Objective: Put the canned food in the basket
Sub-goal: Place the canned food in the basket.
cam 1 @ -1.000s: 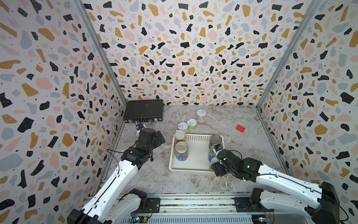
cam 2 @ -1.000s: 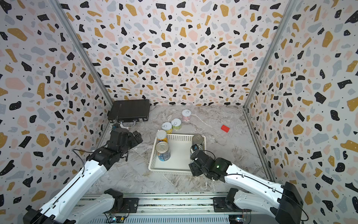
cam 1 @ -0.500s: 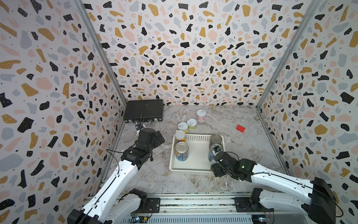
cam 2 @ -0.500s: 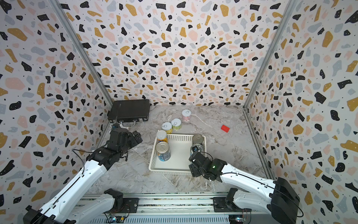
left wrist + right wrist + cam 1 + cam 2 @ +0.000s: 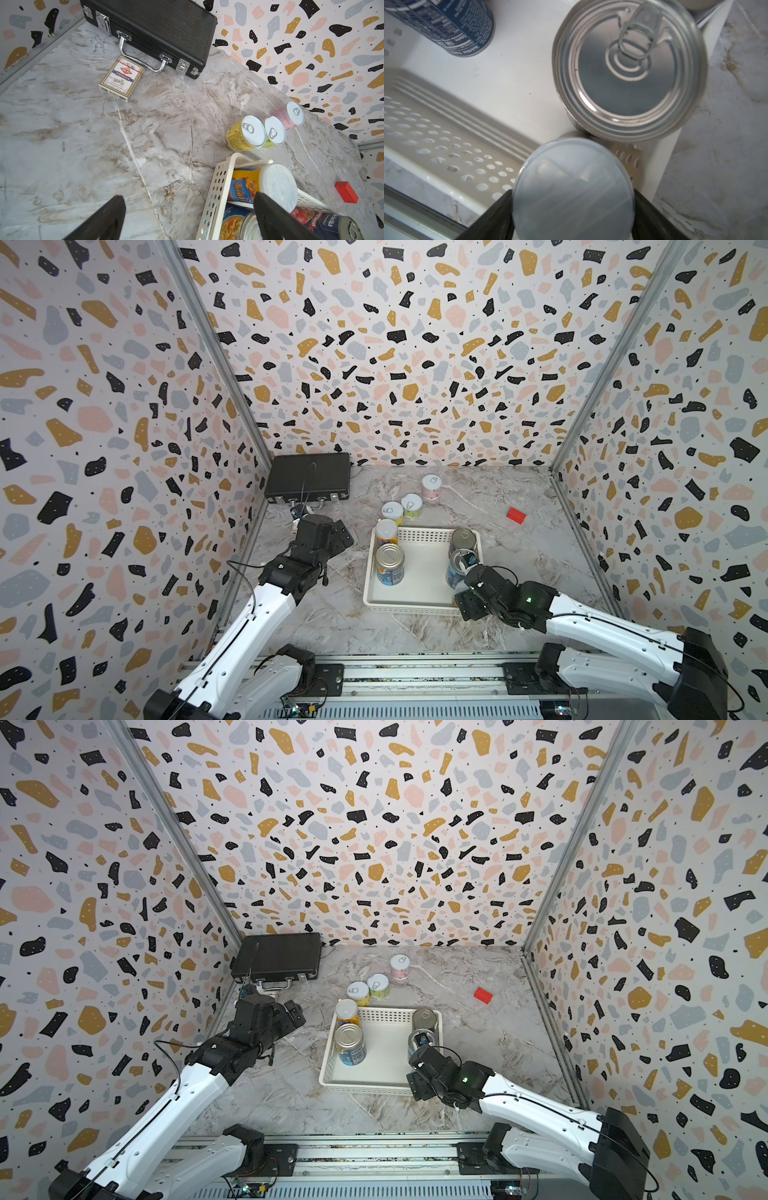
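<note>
Marble tabletop (image 5: 540, 564) carries the basket (image 5: 409, 605) in both top views, with the right gripper (image 5: 417, 1067) at its near right corner. Left wrist view: the left gripper (image 5: 189, 197) gapes wide, empty. Right wrist view: fingers (image 5: 496, 214) flank a lidded can (image 5: 573, 191) inside the basket; whether they grip it, I cannot tell.

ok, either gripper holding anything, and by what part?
Left gripper: open, nothing. Right gripper: fingers flank the plastic-lidded can, at its sides; grip cannot be told.
</note>
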### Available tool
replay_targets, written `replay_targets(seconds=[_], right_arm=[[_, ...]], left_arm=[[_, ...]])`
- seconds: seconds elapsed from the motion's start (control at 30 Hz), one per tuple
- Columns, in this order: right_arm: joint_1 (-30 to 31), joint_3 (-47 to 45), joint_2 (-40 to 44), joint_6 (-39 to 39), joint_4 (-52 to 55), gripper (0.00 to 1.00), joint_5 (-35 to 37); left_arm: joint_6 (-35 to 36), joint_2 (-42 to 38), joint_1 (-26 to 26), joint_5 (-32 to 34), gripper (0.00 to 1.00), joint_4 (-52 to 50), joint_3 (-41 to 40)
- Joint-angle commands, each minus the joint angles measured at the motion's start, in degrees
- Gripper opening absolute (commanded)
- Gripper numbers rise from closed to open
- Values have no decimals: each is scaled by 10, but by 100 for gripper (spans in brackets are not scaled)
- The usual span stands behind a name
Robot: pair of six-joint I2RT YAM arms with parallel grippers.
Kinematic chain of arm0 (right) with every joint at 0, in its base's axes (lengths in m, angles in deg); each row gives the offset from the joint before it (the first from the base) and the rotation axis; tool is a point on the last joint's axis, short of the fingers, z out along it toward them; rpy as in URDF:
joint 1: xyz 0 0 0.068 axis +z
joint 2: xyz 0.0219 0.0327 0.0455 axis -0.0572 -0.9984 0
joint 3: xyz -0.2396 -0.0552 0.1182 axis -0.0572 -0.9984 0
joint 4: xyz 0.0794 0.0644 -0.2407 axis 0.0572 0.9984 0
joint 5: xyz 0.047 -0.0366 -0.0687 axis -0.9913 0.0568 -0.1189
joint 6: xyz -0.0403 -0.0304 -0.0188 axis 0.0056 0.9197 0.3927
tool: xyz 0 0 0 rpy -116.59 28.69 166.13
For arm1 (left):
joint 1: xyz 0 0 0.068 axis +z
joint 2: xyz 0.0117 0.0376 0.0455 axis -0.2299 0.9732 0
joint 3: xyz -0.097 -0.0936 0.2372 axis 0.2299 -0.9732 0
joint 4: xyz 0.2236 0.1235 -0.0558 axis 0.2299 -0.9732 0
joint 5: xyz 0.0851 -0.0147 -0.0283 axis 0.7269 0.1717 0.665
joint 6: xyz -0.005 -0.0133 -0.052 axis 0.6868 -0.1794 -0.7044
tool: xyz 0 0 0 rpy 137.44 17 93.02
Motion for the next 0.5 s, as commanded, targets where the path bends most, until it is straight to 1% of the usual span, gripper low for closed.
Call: replay_targets(seconds=[0.0,0.2,0.37,0.47], right_arm=[[-3,61,39,21,26,90,14],[-4,131,59,40,47,95,8],[-3,211,44,48,46,98,-9],[-3,252,34,48,19,100,-16]], left_arm=[[4,-7,4,-2,100,10,11],[8,3,3,-8,100,12,17],[17,28,5,-27,100,12,31],[24,42,7,-45,100,21,37]])
